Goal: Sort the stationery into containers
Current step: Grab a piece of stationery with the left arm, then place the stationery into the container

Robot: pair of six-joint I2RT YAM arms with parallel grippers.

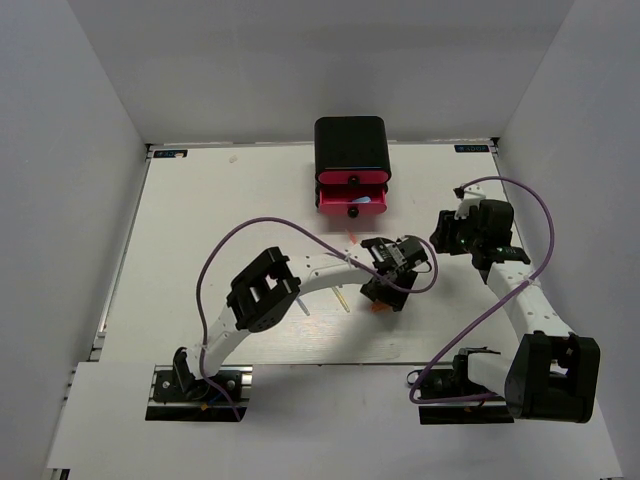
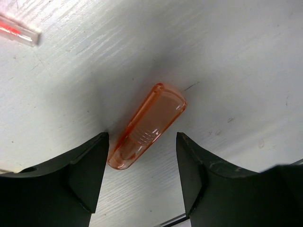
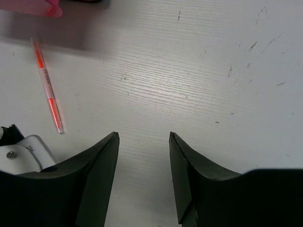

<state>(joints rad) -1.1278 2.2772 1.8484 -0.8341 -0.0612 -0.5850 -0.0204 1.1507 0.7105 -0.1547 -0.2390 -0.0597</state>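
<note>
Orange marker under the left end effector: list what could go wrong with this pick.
1. The orange marker lies diagonally between the left end effector's open fingers, with one end close to a finger. Closing may spin it out instead of clamping it.
2. Its glossy rounded body might slip once lifted.

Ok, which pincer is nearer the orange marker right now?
Left. The left pincer is down over the orange marker, a finger on either side of its near end, jaws open. The right pincer hangs open over the table, well off to the right.
</note>
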